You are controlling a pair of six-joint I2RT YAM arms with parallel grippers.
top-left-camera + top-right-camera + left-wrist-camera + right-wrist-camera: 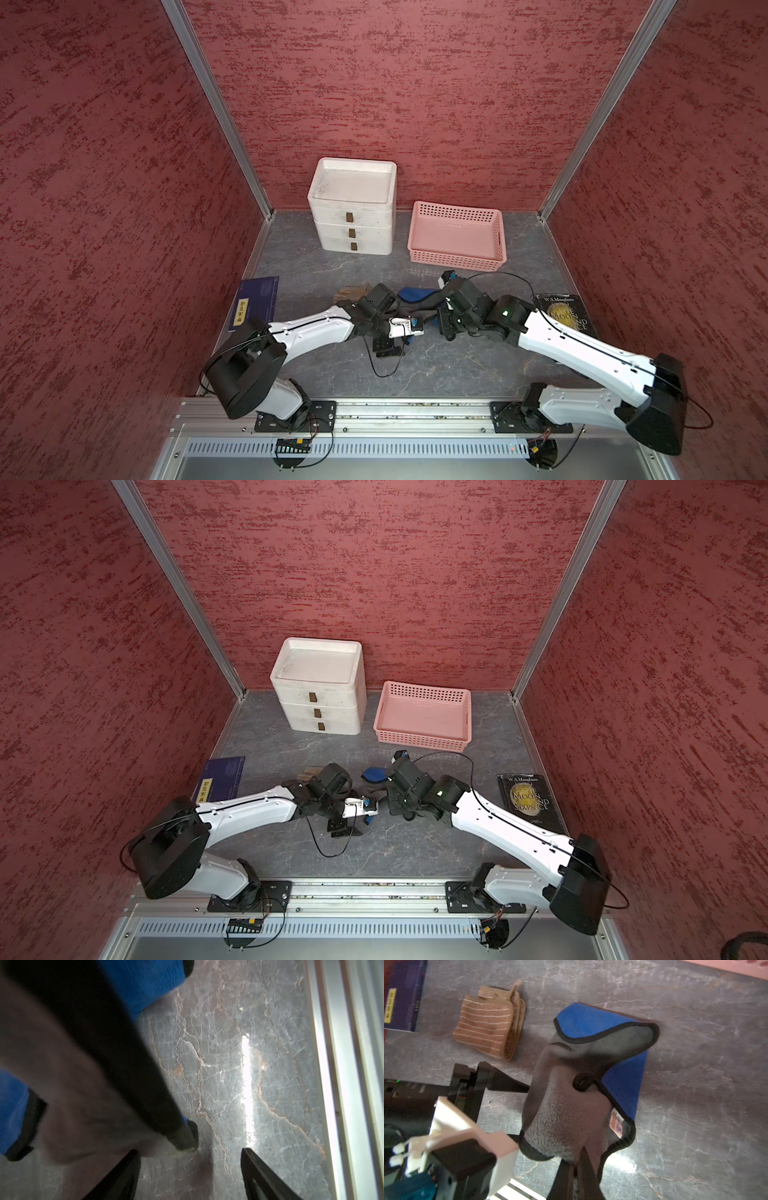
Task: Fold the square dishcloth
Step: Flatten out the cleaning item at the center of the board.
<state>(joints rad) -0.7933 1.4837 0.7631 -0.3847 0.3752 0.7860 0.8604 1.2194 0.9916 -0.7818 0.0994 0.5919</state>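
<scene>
The square dishcloth [566, 1109] is grey on one side and blue on the other, with black trim. It hangs bunched above the marble table, and its blue part [411, 296] shows between the two wrists in both top views. My right gripper [578, 1159] is shut on a grey fold near its lower edge. My left gripper [189, 1150] is open, close beside the cloth. The grey cloth [83, 1095] drapes past one of its fingers [124, 1172], and a trimmed corner hangs just ahead of the gap. Nothing is clamped between the left fingers.
A folded brown striped cloth [488, 1026] lies to the left of the dishcloth. A white drawer unit [353, 208] and a pink basket [457, 237] stand at the back. A blue book [255, 303] lies at the left wall and a black book [567, 316] at the right.
</scene>
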